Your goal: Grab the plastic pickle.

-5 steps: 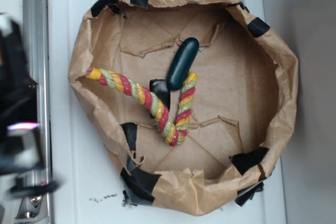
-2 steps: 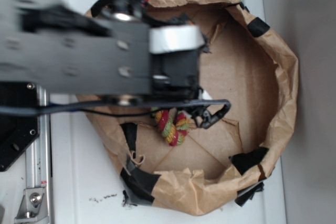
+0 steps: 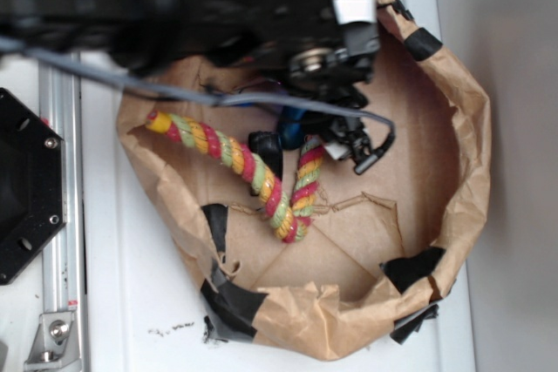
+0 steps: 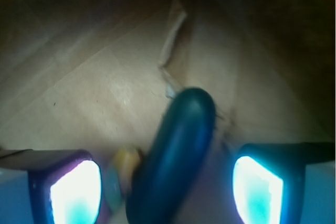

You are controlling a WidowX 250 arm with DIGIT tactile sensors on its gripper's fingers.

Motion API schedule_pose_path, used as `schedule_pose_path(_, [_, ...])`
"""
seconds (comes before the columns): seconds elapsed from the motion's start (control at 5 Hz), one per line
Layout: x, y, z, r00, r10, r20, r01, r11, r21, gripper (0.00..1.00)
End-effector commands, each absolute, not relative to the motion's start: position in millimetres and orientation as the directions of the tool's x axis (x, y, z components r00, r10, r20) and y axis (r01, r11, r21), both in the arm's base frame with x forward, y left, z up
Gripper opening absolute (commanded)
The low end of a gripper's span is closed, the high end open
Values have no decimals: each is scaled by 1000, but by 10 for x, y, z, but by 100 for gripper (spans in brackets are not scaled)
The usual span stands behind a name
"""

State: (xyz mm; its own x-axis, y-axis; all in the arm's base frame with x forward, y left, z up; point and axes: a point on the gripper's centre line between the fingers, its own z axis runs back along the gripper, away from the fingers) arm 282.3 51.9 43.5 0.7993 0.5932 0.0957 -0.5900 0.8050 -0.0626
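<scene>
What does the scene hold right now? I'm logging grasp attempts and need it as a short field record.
container: brown paper basket with black tape patches
target: plastic pickle, dark teal, lying between the two fingers
gripper: open, one finger on each side of the pickle, no contact visible
rope: red-yellow-green, bent in a V on the basket floor
black block: beside the rope, next to the pickle
exterior view: arm hides most of the pickle

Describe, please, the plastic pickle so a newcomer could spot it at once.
Look inside the brown paper basket, at its middle under the arm. The plastic pickle lies there between the open pincer pads, a smooth dark teal capsule, unlike the striped twisted rope or small black block.
</scene>
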Motion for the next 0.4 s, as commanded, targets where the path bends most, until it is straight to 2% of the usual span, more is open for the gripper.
schedule_pose_path(0.0, [3062,698,404,769,638,37,-631,768,-110,100])
schedule_pose_path(0.2, [3076,678,394,778,628,34,-623,777,-89,100])
